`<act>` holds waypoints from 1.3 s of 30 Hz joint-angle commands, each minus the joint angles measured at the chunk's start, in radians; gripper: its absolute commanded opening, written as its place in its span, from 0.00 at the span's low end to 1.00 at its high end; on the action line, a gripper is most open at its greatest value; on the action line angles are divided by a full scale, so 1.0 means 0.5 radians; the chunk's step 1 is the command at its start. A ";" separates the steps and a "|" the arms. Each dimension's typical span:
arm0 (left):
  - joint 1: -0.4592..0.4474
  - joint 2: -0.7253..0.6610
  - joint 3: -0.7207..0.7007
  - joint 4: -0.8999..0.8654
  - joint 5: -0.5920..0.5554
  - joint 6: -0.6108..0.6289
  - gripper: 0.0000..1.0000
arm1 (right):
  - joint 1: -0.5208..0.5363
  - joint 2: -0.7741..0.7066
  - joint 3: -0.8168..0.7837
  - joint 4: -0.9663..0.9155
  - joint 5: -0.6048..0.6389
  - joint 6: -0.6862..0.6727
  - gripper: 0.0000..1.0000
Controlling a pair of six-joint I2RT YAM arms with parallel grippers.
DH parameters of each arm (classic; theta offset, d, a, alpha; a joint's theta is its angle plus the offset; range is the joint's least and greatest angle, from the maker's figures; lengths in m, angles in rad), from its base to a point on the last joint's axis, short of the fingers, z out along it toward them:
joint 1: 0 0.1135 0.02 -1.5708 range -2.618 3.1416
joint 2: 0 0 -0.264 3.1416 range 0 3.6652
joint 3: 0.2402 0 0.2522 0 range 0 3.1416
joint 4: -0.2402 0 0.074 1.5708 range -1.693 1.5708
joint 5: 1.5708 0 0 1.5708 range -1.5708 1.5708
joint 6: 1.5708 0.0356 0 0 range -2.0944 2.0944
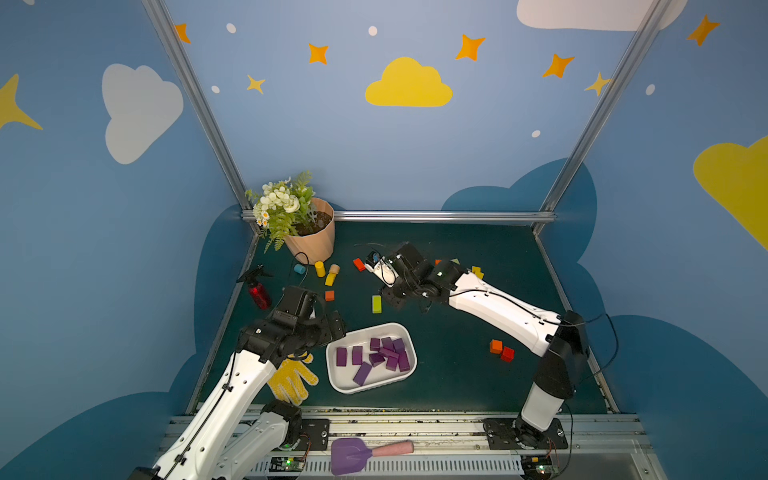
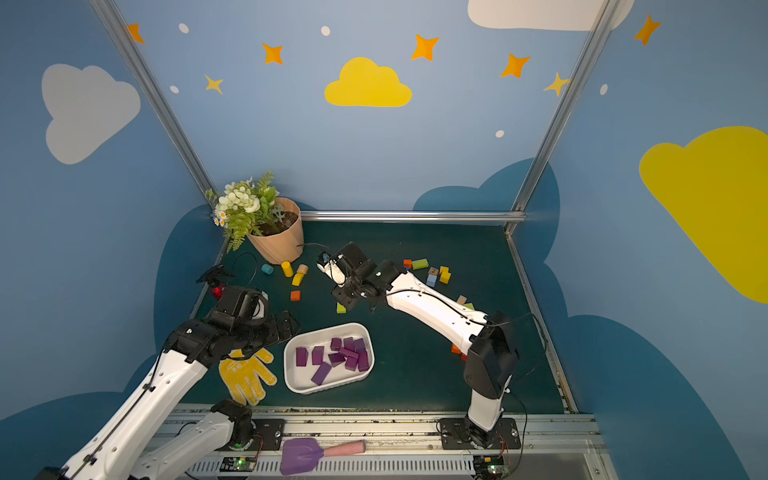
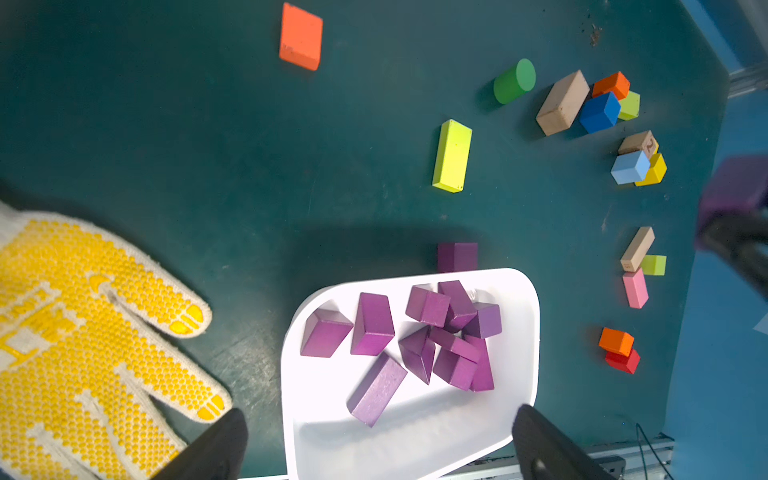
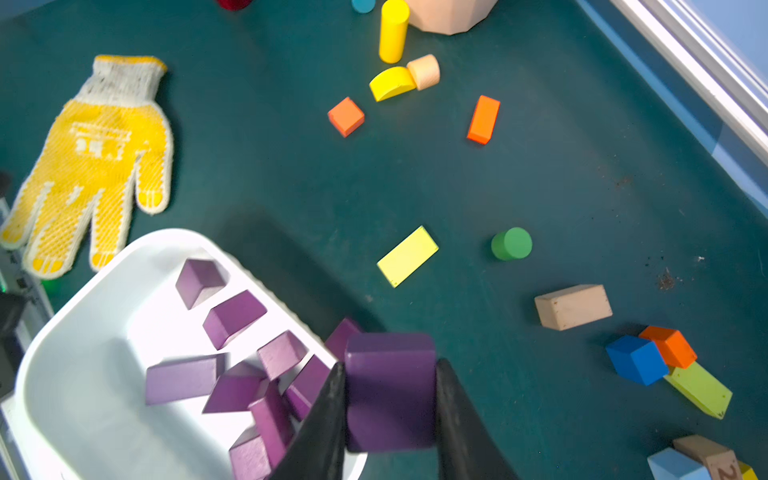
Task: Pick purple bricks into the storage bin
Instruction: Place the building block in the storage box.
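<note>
Purple bricks, matte dark blocks, some cube-like, some oblong, lie heaped in the white bin; a stray brick sits on the mat just outside its rim, partly hidden by it. The right claw clamps a further brick, its sides hidden behind the fingers, near the bin, while the left claw gapes wide and empty.

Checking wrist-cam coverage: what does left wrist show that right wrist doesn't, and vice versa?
Left wrist only: pink block, red block.
Right wrist only: yellow cylinder, flowerpot, and a clear view of the right claw shut on a purple brick.
Both: storage bin with purple bricks inside, glove, green cylinder, lime block.
</note>
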 commanded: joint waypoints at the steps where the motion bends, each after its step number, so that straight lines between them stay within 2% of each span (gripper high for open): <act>1: 0.003 -0.044 -0.034 -0.075 -0.023 -0.091 1.00 | 0.056 -0.140 -0.078 0.016 0.061 0.060 0.31; 11: -0.023 -0.072 -0.094 -0.061 -0.025 -0.307 1.00 | 0.197 -0.380 -0.427 0.077 0.146 0.130 0.31; 18: -0.066 -0.058 -0.124 -0.083 -0.198 -0.453 1.00 | 0.241 -0.494 -0.622 0.133 0.154 0.196 0.32; 28: -0.164 0.015 -0.148 -0.095 -0.400 -0.569 1.00 | 0.278 -0.486 -0.750 0.208 0.123 0.258 0.32; 39: -0.186 0.172 -0.161 -0.053 -0.486 -0.583 1.00 | 0.309 -0.358 -0.827 0.301 0.100 0.312 0.33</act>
